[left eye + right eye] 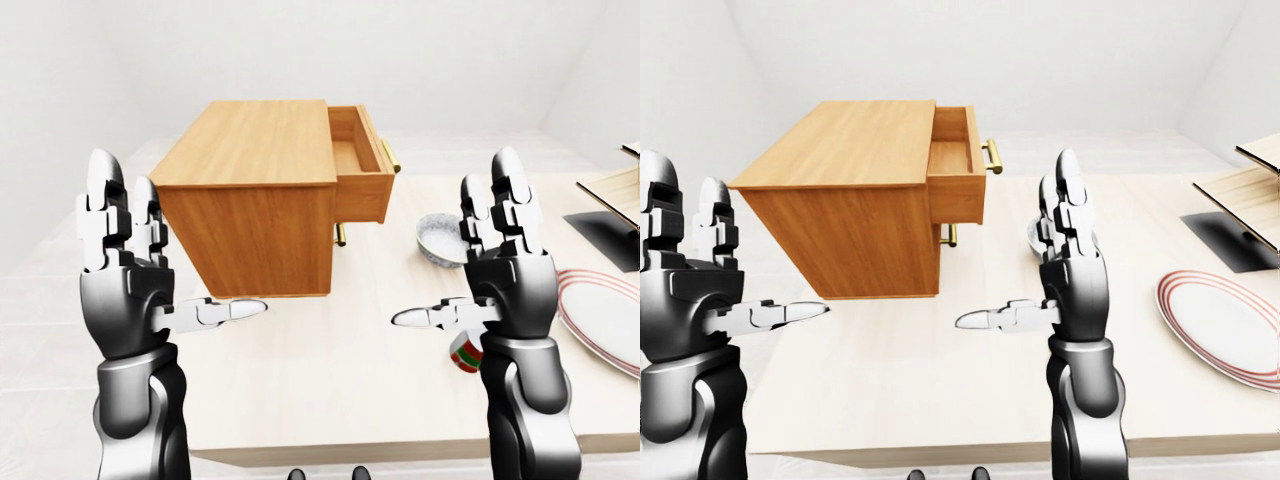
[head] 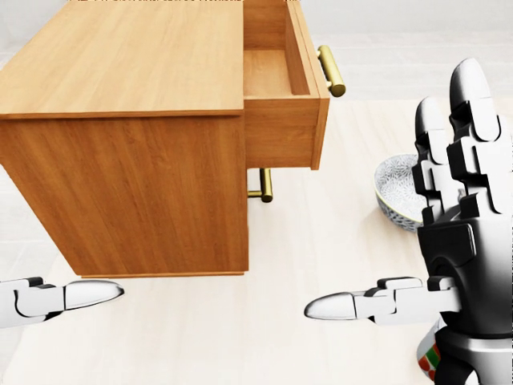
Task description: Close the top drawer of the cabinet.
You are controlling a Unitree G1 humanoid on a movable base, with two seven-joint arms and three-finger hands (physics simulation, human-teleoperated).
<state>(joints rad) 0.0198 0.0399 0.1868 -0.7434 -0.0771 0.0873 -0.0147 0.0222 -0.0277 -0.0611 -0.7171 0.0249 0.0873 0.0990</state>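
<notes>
Approach is the step in hand, as I judge it: neither hand touches the cabinet. Seen from the left eye, the wooden cabinet point(image 1: 250, 195) stands on the pale table point(image 1: 330, 370) left of centre, its top drawer point(image 1: 358, 165) pulled out to the right with a brass handle point(image 1: 391, 155) at its end; the left hand point(image 1: 125, 265) and right hand point(image 1: 500, 265) are raised, fingers spread and thumbs pointing inward, holding nothing. A patterned bowl point(image 1: 440, 238) sits right of the cabinet, a striped plate point(image 1: 605, 320) further right, and a red-and-green can point(image 1: 464, 354) shows partly behind the right wrist. From the head camera, the drawer's open tray is plainly empty, the handle juts right above the lower drawer's handle point(image 2: 263, 186), and only the left thumb point(image 2: 60, 297) shows at the left edge. From the right eye, the right hand stands right of the drawer's face, well apart. Next, that hand likely needs to reach the drawer face and push leftward.
</notes>
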